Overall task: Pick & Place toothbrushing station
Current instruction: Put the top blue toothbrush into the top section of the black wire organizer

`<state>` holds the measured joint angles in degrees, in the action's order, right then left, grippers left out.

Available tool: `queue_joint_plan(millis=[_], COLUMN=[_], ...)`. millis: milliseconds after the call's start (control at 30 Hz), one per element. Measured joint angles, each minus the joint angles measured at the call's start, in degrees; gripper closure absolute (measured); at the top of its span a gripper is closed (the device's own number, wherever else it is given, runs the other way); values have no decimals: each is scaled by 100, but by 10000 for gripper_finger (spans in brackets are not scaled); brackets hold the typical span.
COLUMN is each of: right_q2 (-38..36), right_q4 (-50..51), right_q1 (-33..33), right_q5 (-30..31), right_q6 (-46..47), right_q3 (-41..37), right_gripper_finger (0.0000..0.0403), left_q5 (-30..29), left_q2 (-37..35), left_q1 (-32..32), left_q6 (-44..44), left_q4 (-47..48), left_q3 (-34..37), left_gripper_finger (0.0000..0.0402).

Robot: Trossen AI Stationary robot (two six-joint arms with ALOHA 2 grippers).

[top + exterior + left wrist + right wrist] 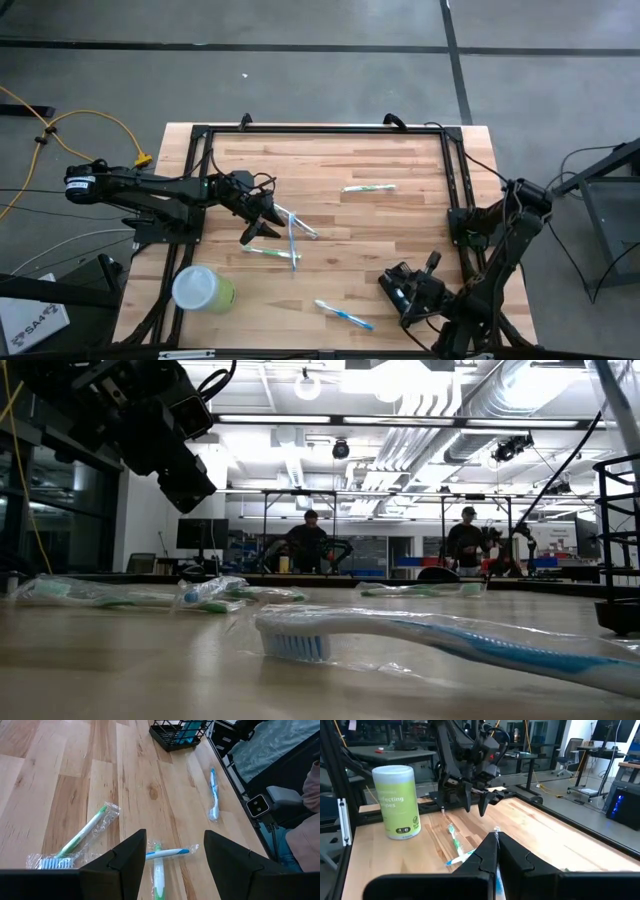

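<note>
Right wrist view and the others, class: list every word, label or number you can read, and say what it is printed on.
"...fecting ...ipes": green canister, right wrist view; the starts of both words curve out of sight.
Small icons and fine print lower on the canister: too small to read.
"SA4", roughly: white sheet on the floor, high view; blurred, not certain.
Toothbrush wrappers: no readable print.
Screens in the room behind, low view: too small to read.

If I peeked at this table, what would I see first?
Wrapped toothbrushes lie scattered over the wooden table; a blue one lies near the front edge. The left claw hangs open above a small pile of them. A lime-green wipes canister lies at the front left.
</note>
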<state>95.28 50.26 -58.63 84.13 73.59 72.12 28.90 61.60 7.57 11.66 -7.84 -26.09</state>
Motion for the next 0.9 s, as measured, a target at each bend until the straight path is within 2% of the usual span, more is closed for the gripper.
queue_joint_plan(millis=[267,667,900], right_q2=[261,276,276], right_q4=[68,111,217], right_q1=[17,86,266], right_q5=[-34,-19,-315], right_q6=[359,589,714], right_q3=[0,0,0], right_gripper_finger=[400,400,400], left_q5=[-8,-4,12], left_q2=[0,0,-2], left_q1=[-2,-2,-5], left_q6=[24,42,70], left_q4=[-152,-155,-163], left_q3=[1,2,2], left_gripper_finger=[206,206,206])
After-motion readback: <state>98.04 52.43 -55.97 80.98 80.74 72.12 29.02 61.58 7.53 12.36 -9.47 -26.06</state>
